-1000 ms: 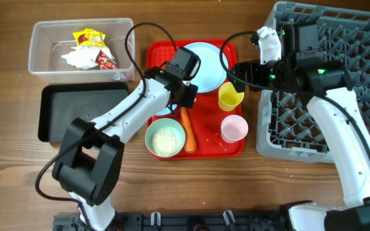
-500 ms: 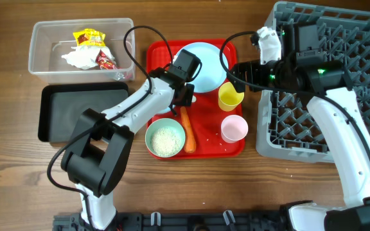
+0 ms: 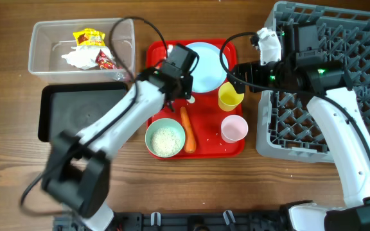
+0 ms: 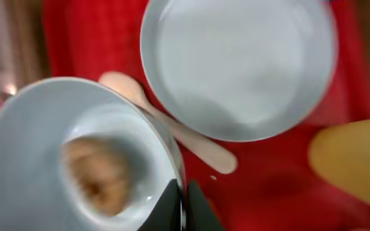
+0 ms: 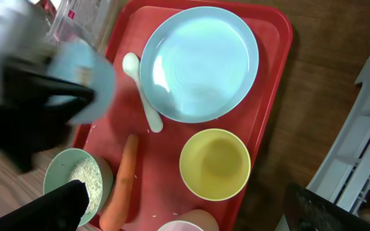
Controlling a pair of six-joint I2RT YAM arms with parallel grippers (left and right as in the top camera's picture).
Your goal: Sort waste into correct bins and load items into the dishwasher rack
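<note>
While left fingers (image 4: 166,215) pinch its rim, light blue bowl (image 4: 37,135) holds brown lump (image 4: 95,176) | right fingers (image 5: 56,206) spread apart

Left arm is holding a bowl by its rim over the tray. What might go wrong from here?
1. The left tool pinches the light blue bowl at one spot on its thin rim, so the bowl may tilt or slip out.
2. The brown lump lies loose inside and might spill onto the red tray or the spoon.
</note>
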